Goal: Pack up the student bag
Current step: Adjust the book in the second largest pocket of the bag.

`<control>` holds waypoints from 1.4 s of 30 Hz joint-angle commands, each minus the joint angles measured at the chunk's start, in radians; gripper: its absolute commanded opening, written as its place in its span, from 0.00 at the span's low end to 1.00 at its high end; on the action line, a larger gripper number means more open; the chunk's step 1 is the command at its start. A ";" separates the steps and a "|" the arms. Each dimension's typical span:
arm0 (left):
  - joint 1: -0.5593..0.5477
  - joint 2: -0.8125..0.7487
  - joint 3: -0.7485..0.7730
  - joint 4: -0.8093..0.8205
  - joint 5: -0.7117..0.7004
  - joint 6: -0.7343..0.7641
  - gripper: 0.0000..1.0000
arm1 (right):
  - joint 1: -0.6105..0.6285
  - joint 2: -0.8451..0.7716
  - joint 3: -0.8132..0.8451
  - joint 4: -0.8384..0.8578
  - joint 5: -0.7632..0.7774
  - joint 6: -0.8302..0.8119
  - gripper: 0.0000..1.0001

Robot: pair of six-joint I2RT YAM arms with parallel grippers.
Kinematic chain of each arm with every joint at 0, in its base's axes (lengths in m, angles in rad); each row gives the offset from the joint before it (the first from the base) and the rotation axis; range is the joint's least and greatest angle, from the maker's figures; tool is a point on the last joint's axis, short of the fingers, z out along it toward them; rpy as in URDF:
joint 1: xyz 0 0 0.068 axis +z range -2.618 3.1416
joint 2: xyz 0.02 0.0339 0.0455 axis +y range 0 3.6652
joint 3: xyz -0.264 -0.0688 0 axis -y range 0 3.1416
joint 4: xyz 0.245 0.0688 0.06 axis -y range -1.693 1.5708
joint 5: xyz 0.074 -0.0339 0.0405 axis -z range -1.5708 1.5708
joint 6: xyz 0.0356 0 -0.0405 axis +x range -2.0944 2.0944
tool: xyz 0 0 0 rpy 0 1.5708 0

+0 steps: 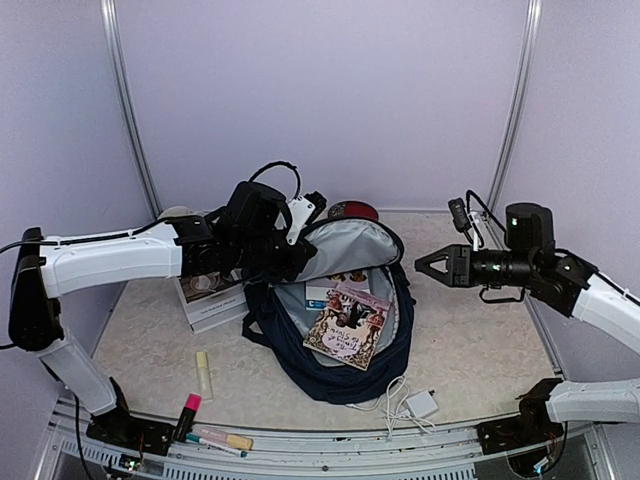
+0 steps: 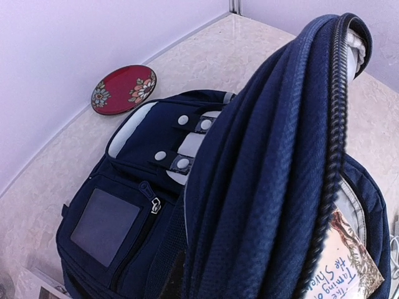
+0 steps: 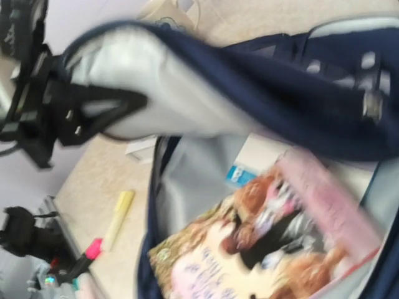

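The left gripper (image 3: 128, 109) is clamped on the zip edge of the student bag (image 1: 340, 378) and holds the grey-lined flap (image 1: 350, 250) up and back. The right gripper (image 1: 421, 267) hangs just right of the bag with its jaws apart and nothing between them. The bag lies in the middle of the table (image 1: 480, 350) with its mouth wide open. We see a paperback (image 1: 347, 325) resting aslant in the opening, its lower corner over the front rim.

We judge the hold to be the weak spot. The bite is on a thin seam of soft fabric, so a sharp tug or a knock from the other arm could pull it free. The flap would then drop over the mouth and the book. A harder pull could instead drag or roll the whole bag, since nothing pins it down. The book, only half in, may slide out or block whatever is pushed in after it. The white charger and cable (image 1: 415, 403) lie just beside the bag's front, where a shifting bag could catch them. The right arm's way in looks narrow to us, close under the raised flap and the left fingers
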 commanded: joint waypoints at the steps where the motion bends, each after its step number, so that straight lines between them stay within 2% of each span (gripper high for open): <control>1: -0.028 -0.060 -0.020 0.140 -0.020 -0.063 0.00 | 0.077 -0.127 -0.186 0.162 0.068 0.243 0.31; 5: -0.043 -0.087 -0.056 0.180 -0.015 -0.066 0.00 | 0.157 -0.030 -0.236 0.280 0.107 0.291 0.31; 10: -0.052 -0.099 -0.062 0.171 -0.020 -0.053 0.00 | 0.206 0.212 -0.164 0.212 0.153 0.272 0.33; 14: -0.059 -0.119 -0.087 0.197 -0.026 -0.041 0.00 | 0.212 0.330 -0.109 0.132 0.199 0.247 0.35; 19: -0.060 -0.123 -0.114 0.230 -0.007 -0.009 0.00 | 0.212 0.412 -0.108 0.179 0.206 0.259 0.49; 23: -0.060 -0.116 -0.121 0.243 0.006 0.006 0.00 | 0.212 0.472 -0.103 0.208 0.151 0.296 0.61; 26: -0.060 -0.115 -0.126 0.253 0.027 0.013 0.00 | 0.211 0.471 -0.134 0.239 0.145 0.339 0.64; 30: -0.060 -0.117 -0.142 0.282 0.063 0.023 0.00 | 0.211 0.498 -0.159 0.365 0.115 0.366 0.63; 36: -0.060 -0.124 -0.158 0.329 0.123 0.041 0.00 | 0.212 0.636 -0.109 0.666 -0.042 0.459 0.59; 42: -0.060 -0.121 -0.155 0.334 0.143 0.056 0.00 | 0.211 0.677 -0.002 0.661 0.038 0.420 0.45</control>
